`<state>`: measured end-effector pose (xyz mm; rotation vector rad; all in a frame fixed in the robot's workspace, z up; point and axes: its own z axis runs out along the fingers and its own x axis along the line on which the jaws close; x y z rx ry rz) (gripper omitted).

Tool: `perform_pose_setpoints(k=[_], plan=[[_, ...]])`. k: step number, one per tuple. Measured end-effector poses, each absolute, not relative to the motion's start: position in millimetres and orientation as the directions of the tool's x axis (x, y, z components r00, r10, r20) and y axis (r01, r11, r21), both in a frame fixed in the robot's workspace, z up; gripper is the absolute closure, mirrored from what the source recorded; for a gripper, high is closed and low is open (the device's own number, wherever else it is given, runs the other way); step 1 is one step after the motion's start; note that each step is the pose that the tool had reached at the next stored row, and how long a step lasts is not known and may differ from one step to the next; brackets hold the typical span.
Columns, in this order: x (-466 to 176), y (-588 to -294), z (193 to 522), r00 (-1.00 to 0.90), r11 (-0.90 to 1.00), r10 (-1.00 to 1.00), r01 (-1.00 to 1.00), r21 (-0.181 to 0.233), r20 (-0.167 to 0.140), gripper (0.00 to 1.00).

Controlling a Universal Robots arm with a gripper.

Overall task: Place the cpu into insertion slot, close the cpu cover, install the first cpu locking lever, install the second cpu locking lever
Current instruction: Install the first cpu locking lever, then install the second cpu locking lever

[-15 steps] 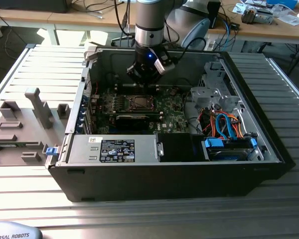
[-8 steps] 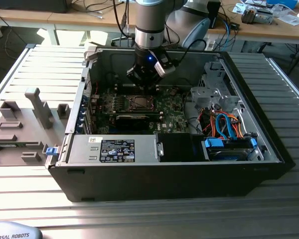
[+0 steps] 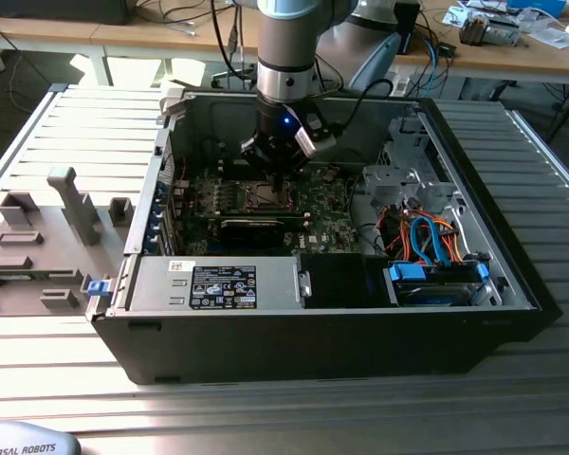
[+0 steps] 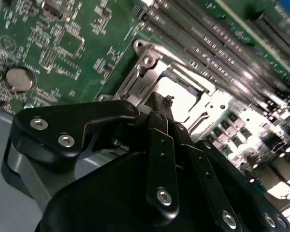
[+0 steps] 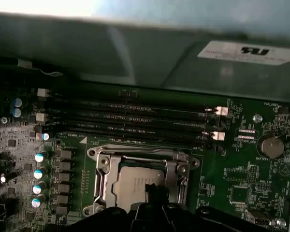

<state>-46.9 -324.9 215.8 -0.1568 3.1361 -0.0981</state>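
The cpu (image 5: 129,181) lies in the motherboard socket, its dull silver top showing through the square opening of the cpu cover (image 5: 135,153). The cover lies flat around it. In the second wrist view the cpu (image 4: 187,94) and the cover (image 4: 146,66) sit just past my black fingertips. My gripper (image 4: 163,99) is shut with nothing held, its tip low over the near edge of the socket. It shows as a dark tip (image 5: 152,191) in the first wrist view. In the exterior view my gripper (image 3: 277,176) hangs inside the open computer case right above the socket (image 3: 266,196).
Memory slots (image 5: 135,118) run along the socket's far side and capacitors (image 5: 38,171) stand beside it. A black card (image 3: 251,227) lies near the socket. The case walls (image 3: 294,114), a drive cage with cables (image 3: 427,232) and a power supply (image 3: 213,284) surround the board. Grey fixtures (image 3: 38,246) stand on the exterior view's left.
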Motion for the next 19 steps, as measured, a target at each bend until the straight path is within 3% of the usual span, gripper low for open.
perform_pose_setpoints(k=[6, 19], plan=[[-46.8, -325.1, 246.8, -0.995, 0.992, -0.099, -0.099, -0.074, 0.004, 0.89], [-46.9, -327.4, 248.8, -0.995, 0.992, -0.099, -0.099, -0.072, 0.004, 0.89]])
